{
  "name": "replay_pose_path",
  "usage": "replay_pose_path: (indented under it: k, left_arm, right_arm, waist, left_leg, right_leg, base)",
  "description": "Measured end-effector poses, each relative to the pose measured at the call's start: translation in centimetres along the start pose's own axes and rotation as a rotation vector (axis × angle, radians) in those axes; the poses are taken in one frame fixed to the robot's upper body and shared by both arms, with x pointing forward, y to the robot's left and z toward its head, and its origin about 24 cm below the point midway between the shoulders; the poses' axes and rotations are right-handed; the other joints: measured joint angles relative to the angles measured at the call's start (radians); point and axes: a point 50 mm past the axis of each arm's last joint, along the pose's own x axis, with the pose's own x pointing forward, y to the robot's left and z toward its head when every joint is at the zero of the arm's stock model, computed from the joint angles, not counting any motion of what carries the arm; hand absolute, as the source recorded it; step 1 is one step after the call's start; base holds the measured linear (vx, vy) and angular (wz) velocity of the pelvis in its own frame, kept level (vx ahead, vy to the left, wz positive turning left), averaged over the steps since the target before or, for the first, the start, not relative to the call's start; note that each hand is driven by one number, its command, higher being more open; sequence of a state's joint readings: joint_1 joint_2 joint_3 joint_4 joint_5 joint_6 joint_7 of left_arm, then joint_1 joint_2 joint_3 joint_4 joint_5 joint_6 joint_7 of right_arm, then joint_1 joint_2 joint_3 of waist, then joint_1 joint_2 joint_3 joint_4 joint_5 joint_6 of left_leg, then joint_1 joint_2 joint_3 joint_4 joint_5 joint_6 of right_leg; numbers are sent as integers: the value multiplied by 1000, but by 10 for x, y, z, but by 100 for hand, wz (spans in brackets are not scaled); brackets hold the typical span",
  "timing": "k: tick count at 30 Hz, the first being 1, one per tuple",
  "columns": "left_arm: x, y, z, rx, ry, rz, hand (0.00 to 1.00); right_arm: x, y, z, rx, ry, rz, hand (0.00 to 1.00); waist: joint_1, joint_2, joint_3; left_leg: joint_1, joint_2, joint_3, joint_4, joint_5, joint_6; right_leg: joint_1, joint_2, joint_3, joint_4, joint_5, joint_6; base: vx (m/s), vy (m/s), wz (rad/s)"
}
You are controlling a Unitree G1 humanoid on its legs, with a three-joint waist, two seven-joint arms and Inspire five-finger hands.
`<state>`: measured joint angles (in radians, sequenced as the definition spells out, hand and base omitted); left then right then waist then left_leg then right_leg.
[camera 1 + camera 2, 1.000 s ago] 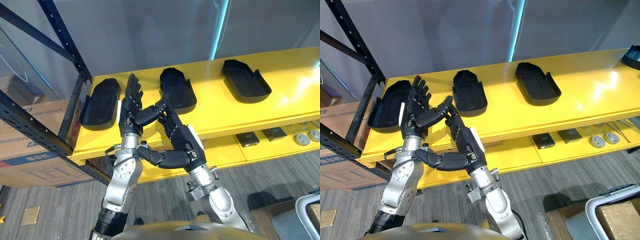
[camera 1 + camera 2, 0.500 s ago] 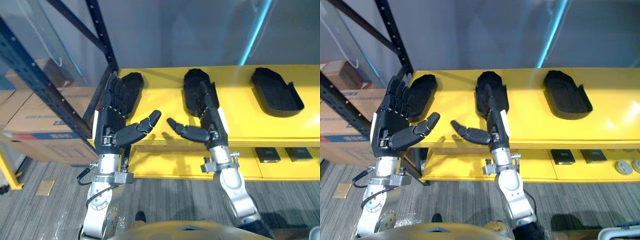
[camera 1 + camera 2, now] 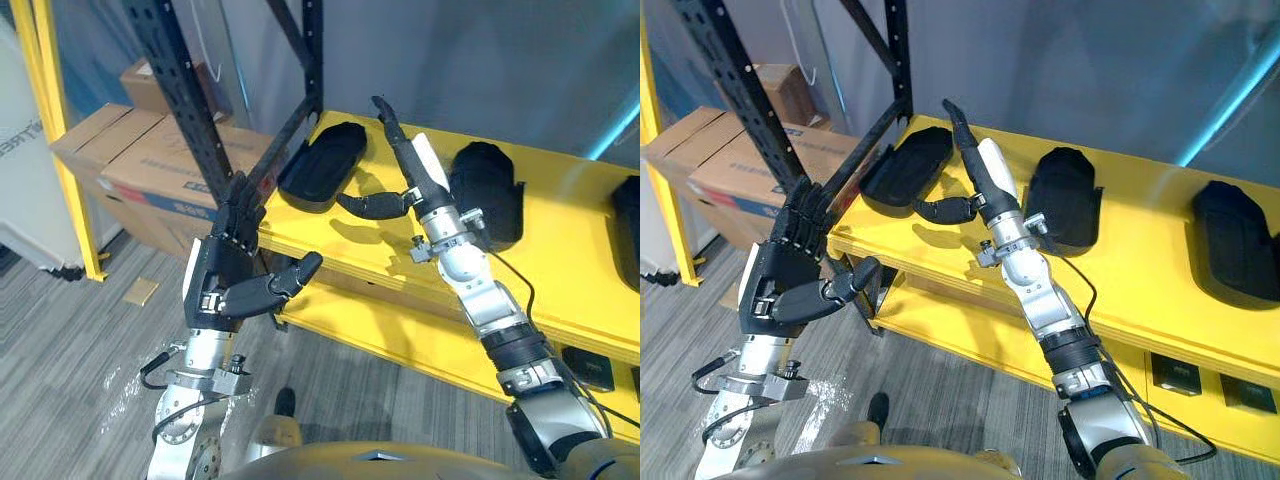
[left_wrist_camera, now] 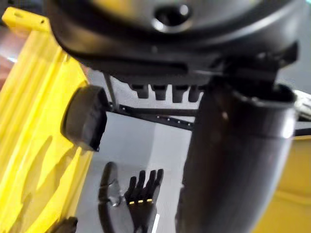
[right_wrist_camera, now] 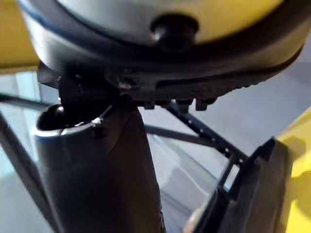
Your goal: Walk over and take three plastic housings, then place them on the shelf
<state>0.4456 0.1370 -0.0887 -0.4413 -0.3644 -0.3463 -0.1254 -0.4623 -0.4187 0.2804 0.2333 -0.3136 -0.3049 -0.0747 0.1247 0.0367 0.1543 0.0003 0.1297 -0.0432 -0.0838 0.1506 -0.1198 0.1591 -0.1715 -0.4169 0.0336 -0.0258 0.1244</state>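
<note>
We see left housing [image 3: 322, 166], middle housing [image 3: 488, 196], right housing [image 3: 1237, 245] lying on yellow shelf [image 3: 575, 265]. Black rack post [image 3: 185, 100], cardboard boxes [image 3: 140, 160] upper left. Left hand [image 3: 225, 272] lower left, right hand [image 3: 416, 170] upper centre over shelf; fingers of both released, empty.

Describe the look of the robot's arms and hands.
The left arm and right arm are silver-grey, rounded segments. The left hand is dark with a white strip along its side. The right hand is dark with a white panel along its side.
</note>
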Motion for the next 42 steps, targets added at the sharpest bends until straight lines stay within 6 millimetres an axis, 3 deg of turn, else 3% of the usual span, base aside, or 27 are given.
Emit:
replay_pose_path:
  k: [3,6,11,18,29,42]
  left_arm:
    - [1,7,5,46,-34,60,100]
    - [0,15,8,80,-45,111,100]
    - [0,20,10,107,-49,118,100]
    - [0,18,10,109,-43,76,100]
    - [-1,13,1,105,-4,41,100]
    - [-5,8,-17,69,97,20,100]
  right_arm:
    - [0,7,-2,-167,-37,126,100]
    - [1,12,-11,-236,-28,241,100]
    - [6,7,-8,-298,-63,318,100]
    - [15,8,9,-288,-186,340,100]
    - [19,17,15,-207,-193,484,100]
    - [30,11,5,-193,-90,529,100]
  waist:
    - [6,-5,9]
    - [18,-18,19]
    - [34,-35,35]
    - [43,-38,38]
    - [63,-46,46]
    - [64,-41,55]
  left_leg:
    - [-17,-3,-19,0,10,0]
    - [-21,-3,-28,0,13,-1]
    - [-26,-5,-41,0,16,-1]
    - [-26,-6,-43,0,18,-1]
    - [-27,-6,-46,0,18,-1]
    - [-27,-6,-46,0,19,-1]
  right_leg:
    - [0,0,-18,1,3,5]
    - [2,1,-26,2,4,6]
    - [3,1,-38,3,4,6]
    - [1,1,-43,4,0,0]
    - [1,1,-43,2,1,1]
    - [0,1,-43,4,0,0]
  base:
    - [1,-18,14]
    - [-15,-20,10]
    - [-22,-10,8]
    - [-26,-5,2]
    - [0,0,0]
    - [0,0,0]
